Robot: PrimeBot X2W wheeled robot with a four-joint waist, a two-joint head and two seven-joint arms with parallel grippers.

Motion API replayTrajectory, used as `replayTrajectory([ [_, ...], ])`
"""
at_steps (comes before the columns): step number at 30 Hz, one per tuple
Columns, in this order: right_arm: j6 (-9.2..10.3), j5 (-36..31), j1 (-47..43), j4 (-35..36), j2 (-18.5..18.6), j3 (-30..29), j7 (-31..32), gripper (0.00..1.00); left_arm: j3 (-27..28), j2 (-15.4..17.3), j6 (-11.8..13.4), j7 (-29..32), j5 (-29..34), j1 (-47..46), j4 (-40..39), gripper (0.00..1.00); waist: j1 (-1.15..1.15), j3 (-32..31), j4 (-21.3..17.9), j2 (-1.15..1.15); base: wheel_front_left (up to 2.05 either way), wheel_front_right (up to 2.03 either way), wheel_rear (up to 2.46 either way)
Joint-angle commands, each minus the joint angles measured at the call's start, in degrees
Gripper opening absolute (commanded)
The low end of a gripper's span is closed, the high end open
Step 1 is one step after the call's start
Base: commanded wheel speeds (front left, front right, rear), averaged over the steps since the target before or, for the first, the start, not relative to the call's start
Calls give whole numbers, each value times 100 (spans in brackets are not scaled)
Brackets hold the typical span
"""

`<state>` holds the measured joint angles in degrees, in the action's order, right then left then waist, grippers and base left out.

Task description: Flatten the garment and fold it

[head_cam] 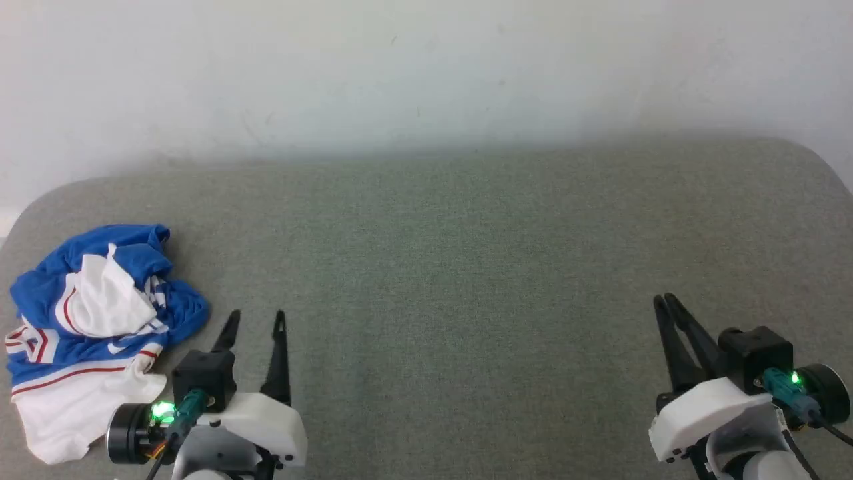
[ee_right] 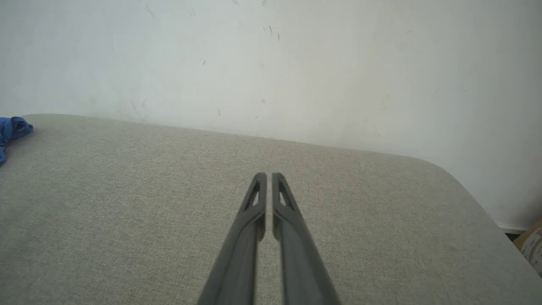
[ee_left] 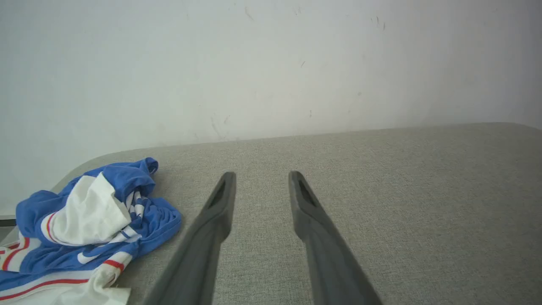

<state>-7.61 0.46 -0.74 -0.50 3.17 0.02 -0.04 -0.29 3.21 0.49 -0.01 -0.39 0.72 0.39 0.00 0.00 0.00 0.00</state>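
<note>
The garment [head_cam: 93, 320] lies crumpled in a heap at the left end of the grey-green padded table [head_cam: 466, 267]: bright blue fabric, white sleeves, thin red stripes. The left wrist view has the garment [ee_left: 80, 228] at its lower left, and a blue edge of the garment [ee_right: 10, 129] peeks in at the far left of the right wrist view. My left gripper [head_cam: 256, 319] hovers just right of the heap, open, nothing between its fingers [ee_left: 220, 199]. Far to the right, my right gripper [head_cam: 665, 301] is shut and empty, tips together [ee_right: 267, 176].
A pale wall [head_cam: 426, 73] runs right behind the table's far edge. The table's corners are rounded; its right corner [ee_right: 449, 169] drops off toward the floor, where a bit of a cardboard box [ee_right: 533, 245] shows.
</note>
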Motion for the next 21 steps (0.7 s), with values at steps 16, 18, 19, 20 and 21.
replayTrajectory([
  [16,2,126,-37,-36,-4,-188,-195,100,16,-4,12,-195,-44,105,-36,100,0,-6,14,0,0,0,0],
  [18,2,122,-38,-40,-4,-218,-219,100,19,-5,14,-219,-51,114,-40,100,0,-3,21,0,0,0,0],
  [19,2,122,-37,-43,-5,-234,-231,100,20,-5,16,-231,-54,117,-40,100,0,-2,26,0,0,0,0],
  [20,2,125,-36,-47,-5,-249,-243,100,22,-5,17,-243,-57,120,-41,100,0,-1,33,0,0,0,0],
  [21,2,130,-35,-49,-5,-262,-255,100,25,-6,20,-255,-62,122,-42,100,0,1,42,0,0,0,0],
])
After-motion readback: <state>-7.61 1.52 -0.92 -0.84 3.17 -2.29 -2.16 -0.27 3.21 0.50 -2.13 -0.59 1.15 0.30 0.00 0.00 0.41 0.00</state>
